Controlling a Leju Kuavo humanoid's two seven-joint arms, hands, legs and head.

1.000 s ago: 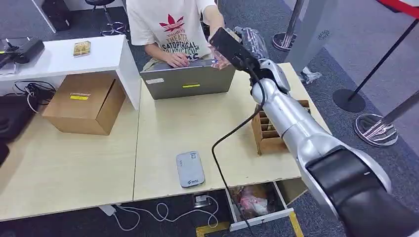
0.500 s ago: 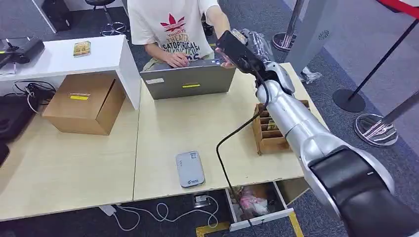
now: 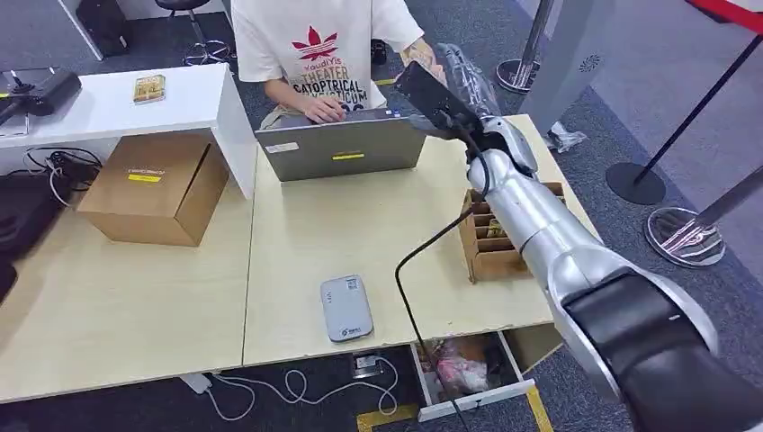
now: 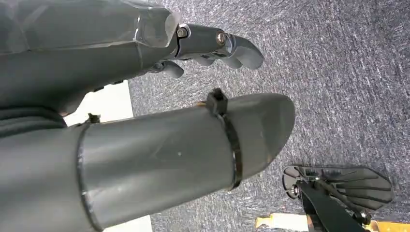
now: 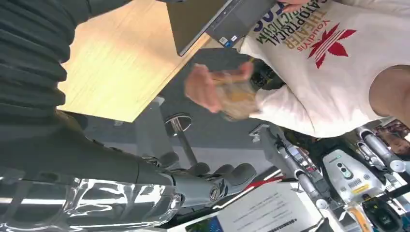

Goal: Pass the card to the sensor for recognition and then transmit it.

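Card [image 5: 231, 92] now in person's hand [image 5: 205, 87] — blurred.

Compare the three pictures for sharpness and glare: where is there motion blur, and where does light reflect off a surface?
Head view: evenly lit and sharp across the table. Right wrist view: the person's hand is smeared by motion blur, while the shirt print stays readable; the clear cover on the right hand catches bright glare. Left wrist view: the left hand and carpet are sharp, with only soft highlights.

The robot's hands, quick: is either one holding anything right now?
Left hand: open, holding nothing, over the carpet.
Right hand: open, holding nothing; the person's hand has the card.
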